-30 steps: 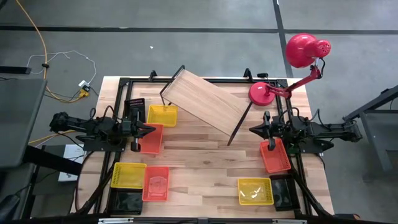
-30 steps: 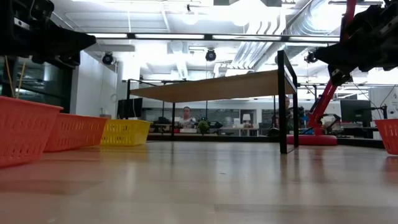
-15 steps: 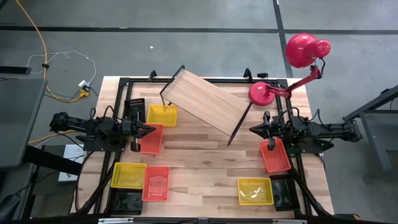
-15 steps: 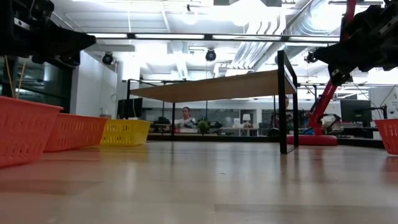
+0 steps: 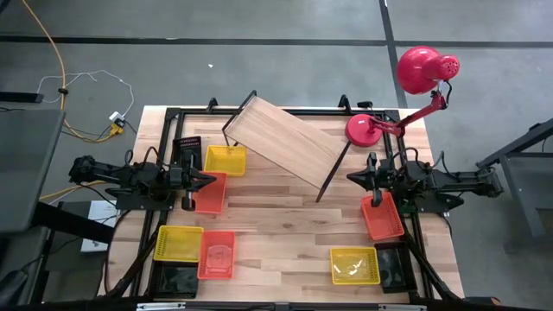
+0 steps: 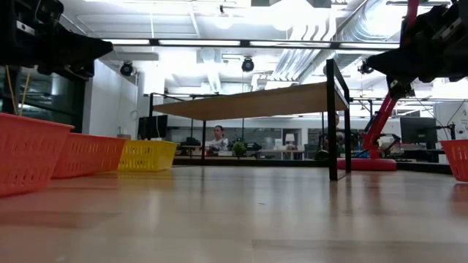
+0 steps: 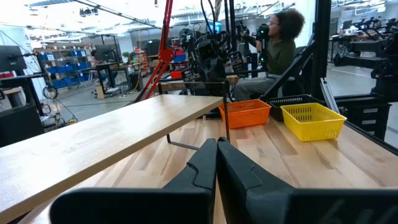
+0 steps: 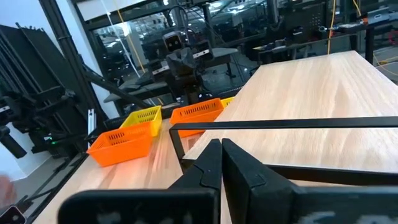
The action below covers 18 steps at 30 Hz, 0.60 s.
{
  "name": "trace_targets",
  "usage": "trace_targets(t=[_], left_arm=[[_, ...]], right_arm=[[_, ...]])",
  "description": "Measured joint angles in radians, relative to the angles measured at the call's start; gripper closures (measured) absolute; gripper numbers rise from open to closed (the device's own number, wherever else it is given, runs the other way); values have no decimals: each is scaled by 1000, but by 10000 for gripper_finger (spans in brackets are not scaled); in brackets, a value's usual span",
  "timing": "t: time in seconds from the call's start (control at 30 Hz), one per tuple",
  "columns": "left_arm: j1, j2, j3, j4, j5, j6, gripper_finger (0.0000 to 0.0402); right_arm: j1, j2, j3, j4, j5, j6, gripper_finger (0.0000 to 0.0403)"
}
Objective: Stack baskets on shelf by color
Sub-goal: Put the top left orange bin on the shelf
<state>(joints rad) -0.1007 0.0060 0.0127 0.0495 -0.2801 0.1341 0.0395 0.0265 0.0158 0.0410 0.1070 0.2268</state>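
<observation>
No text, label, brand, number or sign can be read in any view.

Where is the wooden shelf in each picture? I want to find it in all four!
High view: the shelf lies slanted at the table's far middle.
Low view: shelf seen edge-on, middle of picture, on black legs.
Left wrist view: shelf fills the left, beyond the shut left gripper.
Right wrist view: shelf fills the right, beyond the shut right gripper.
Shared landmark: the red desk lamp, beside the shelf.
</observation>
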Motion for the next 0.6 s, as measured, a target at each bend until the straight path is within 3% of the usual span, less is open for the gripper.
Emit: trace_targets(t=[0.6], left_arm=[[0,0,0,0,0,0,401]], right_arm=[[0,0,0,-26,-8,0,403]])
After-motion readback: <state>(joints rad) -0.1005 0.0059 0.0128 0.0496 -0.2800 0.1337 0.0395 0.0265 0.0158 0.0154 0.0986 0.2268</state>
